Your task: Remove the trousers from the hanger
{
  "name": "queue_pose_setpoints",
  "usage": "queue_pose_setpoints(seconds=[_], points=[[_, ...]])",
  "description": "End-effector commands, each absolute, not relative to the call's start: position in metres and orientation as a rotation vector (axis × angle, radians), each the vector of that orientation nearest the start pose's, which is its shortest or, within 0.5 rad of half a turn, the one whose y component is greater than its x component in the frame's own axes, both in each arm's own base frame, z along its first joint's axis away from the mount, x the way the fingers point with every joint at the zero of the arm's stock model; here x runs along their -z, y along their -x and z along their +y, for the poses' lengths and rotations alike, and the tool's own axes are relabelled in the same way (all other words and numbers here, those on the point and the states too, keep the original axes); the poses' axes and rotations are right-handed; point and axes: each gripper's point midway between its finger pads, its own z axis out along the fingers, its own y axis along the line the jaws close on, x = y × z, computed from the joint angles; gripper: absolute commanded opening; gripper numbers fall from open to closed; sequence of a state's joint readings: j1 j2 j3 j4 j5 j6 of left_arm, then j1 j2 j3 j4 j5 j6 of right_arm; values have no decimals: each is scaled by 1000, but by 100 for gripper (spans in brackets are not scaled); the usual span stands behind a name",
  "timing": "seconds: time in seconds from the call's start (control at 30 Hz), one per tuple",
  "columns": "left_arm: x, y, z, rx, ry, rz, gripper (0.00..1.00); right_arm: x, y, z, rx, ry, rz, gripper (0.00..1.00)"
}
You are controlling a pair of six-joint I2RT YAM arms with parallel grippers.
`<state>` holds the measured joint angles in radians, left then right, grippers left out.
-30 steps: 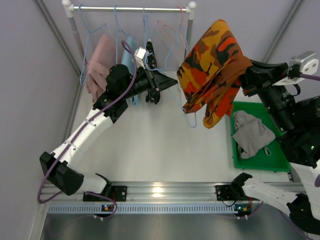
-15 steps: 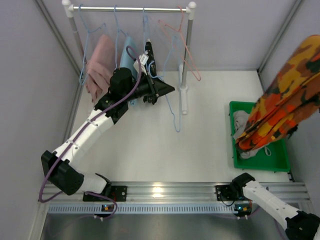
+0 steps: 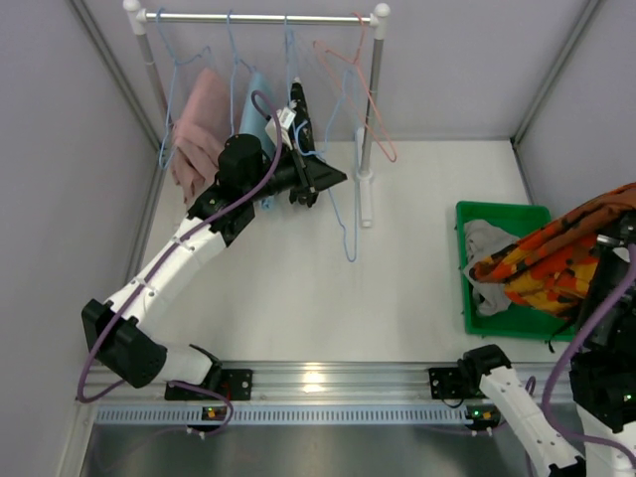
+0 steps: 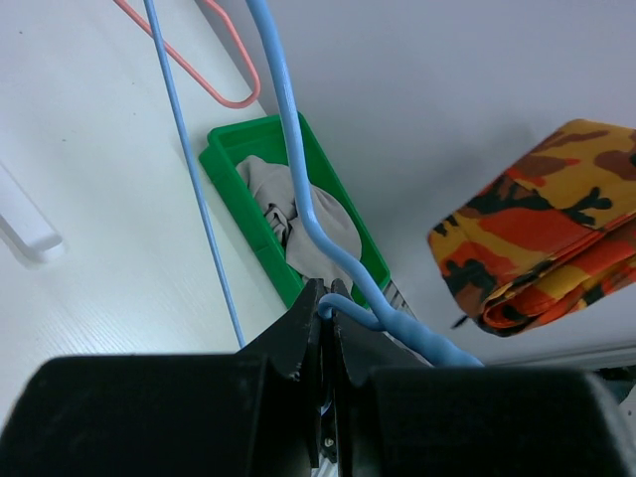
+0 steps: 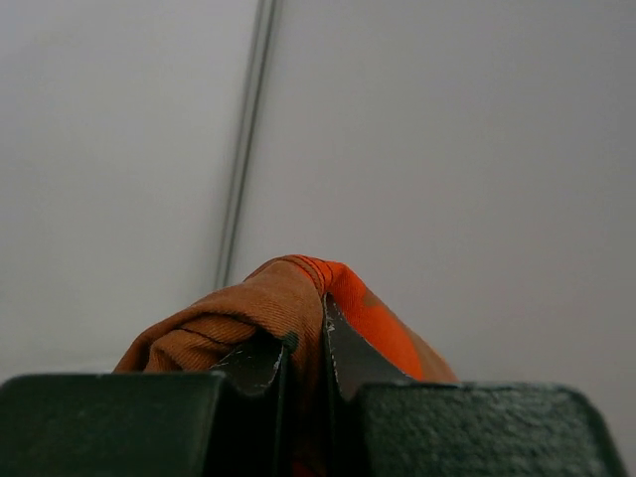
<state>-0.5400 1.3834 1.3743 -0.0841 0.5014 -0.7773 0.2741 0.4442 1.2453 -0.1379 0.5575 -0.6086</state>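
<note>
Orange-red trousers (image 3: pixel 558 261) over green tray (image 3: pixel 497 208)

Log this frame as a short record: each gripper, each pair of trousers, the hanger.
left gripper: shut on blue hanger
right gripper: shut on orange trousers
orange trousers: off the hanger, held in the air by the bin
grey trousers: lying in the bin
blue hanger: bare wire where visible
</note>
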Motion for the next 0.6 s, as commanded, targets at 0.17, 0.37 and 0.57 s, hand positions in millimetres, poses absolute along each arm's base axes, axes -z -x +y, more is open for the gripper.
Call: queue_pose_setpoints(seconds=[0.17, 0.37, 0.57], points=[[-411, -302, -310, 1377, -264, 1735, 0, -510, -109, -105, 759, -117, 1065, 0], [-414, -304, -310, 1374, -266, 1731, 0, -477, -120, -106, 841, -51, 1145, 0], [-416, -306, -312, 1379, -259, 1730, 0, -420, -166, -101, 955, 82, 1307, 0]])
